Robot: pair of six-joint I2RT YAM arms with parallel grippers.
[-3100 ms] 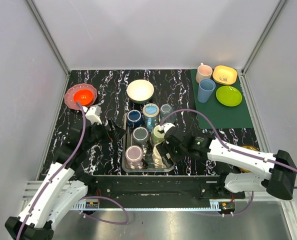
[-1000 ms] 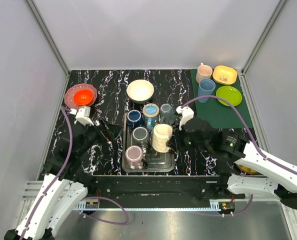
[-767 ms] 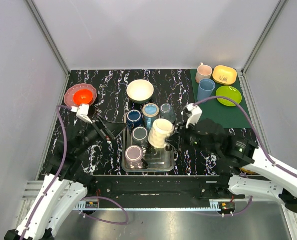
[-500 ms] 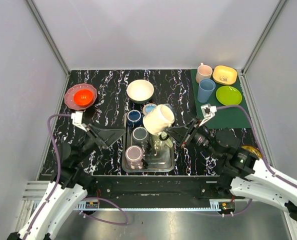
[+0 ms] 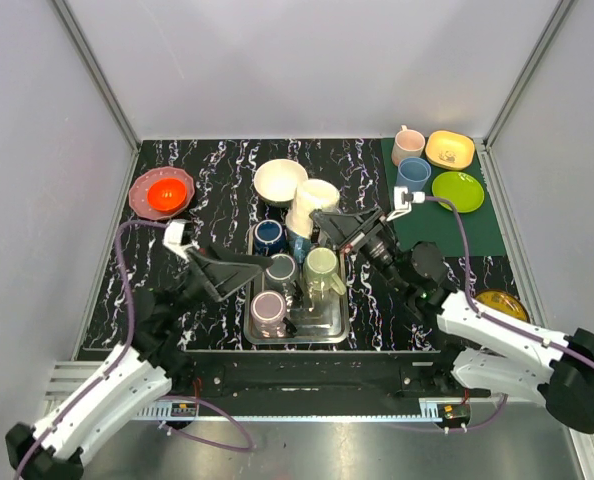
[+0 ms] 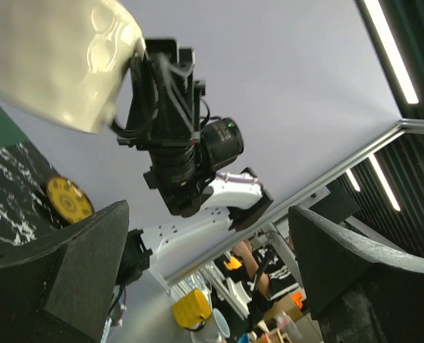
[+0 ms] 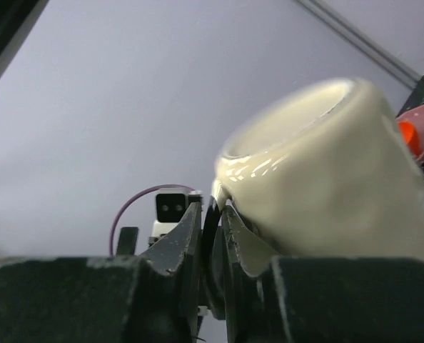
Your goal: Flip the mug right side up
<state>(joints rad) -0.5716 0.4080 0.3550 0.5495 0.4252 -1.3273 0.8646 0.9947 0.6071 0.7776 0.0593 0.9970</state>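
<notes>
The cream mug (image 5: 312, 205) hangs tilted in the air over the back of the metal tray (image 5: 322, 338). My right gripper (image 5: 339, 226) is shut on its handle. In the right wrist view the handle is a dark loop pinched between the fingers of that gripper (image 7: 212, 214), and the mug (image 7: 326, 186) rises up and to the right of them. My left gripper (image 5: 229, 270) is open and raised beside the tray's left edge. In the left wrist view its gripper (image 6: 205, 286) holds nothing, and the mug (image 6: 55, 57) shows at the upper left.
The tray holds a dark blue mug (image 5: 269, 236), a grey one (image 5: 281, 268), a pink one (image 5: 268, 306) and a pale green one (image 5: 322, 270). A cream bowl (image 5: 280, 182) and a red bowl (image 5: 163, 192) sit behind. The green mat (image 5: 447, 225) carries cups and dishes.
The right gripper has lifted the cream mug off the tray and swung it up and toward the back, tilting it. The left gripper has risen and turned toward the mug.
</notes>
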